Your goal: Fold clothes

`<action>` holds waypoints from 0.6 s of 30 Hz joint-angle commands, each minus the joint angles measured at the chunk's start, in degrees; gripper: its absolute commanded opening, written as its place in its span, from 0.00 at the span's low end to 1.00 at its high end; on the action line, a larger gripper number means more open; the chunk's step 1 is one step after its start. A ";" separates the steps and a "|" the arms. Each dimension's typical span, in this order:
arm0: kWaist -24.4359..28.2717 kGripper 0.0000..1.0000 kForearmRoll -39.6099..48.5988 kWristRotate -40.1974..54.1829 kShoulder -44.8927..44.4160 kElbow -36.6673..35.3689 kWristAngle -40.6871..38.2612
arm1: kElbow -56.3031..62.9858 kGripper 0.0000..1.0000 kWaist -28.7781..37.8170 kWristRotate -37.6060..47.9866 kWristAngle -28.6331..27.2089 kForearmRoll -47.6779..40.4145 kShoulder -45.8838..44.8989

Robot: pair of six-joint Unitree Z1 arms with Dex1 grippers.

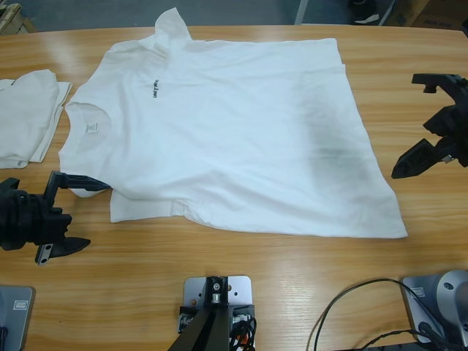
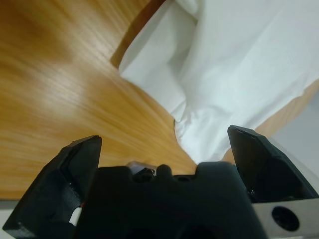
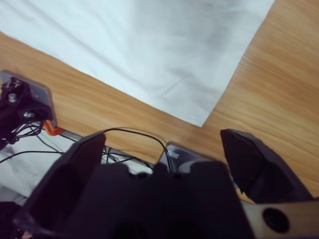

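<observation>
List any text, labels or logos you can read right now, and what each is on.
Nothing reads clearly.
Small black chest lettering on the spread white shirt: too small to read.
Neck tag inside that shirt's collar: too small to read.
Folded white shirt at the table's end: no print visible.
Wrist views: no text.

The shirt (image 1: 241, 139) is plain white with small black chest lettering (image 1: 155, 87); a second folded white shirt (image 1: 29, 117) lies on the orange-brown wood-grain worktop (image 1: 219, 263).
</observation>
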 commanded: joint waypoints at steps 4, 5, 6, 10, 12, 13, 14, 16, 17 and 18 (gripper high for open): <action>-2.36 0.74 -13.16 -0.15 8.05 8.81 2.76 | 5.60 0.95 0.70 0.08 -0.43 -3.55 -0.76; -2.92 0.74 -13.23 -0.20 8.32 8.90 2.80 | 5.92 0.95 0.70 0.08 -0.43 -3.69 -0.90; -3.45 0.74 -13.23 -0.18 8.34 8.86 2.92 | 6.25 0.95 0.70 0.08 -0.34 -3.97 -0.92; -3.91 0.74 -13.71 2.68 9.94 9.00 3.52 | 6.99 0.94 0.70 0.29 -0.07 -4.82 -0.92; -3.91 0.74 -15.19 4.14 11.22 8.98 3.57 | 7.38 0.94 0.70 0.43 -0.07 -5.13 -0.93; -3.91 0.74 -15.57 4.55 11.36 8.88 3.55 | 7.61 0.93 0.70 0.48 -0.07 -5.33 -0.95; -3.91 0.74 -15.59 4.95 11.15 8.76 3.62 | 7.82 0.92 0.70 0.57 -0.07 -5.57 -0.92; -3.91 0.74 -15.52 5.58 11.06 9.00 4.20 | 8.15 0.90 0.70 0.69 0.00 -6.03 -1.00; -3.91 0.74 -15.54 6.02 11.48 9.25 4.54 | 8.14 0.90 0.70 0.69 0.01 -6.12 -0.99; -3.91 0.74 -15.73 6.57 11.92 9.28 4.98 | 8.12 0.89 0.70 0.69 0.01 -6.13 -0.88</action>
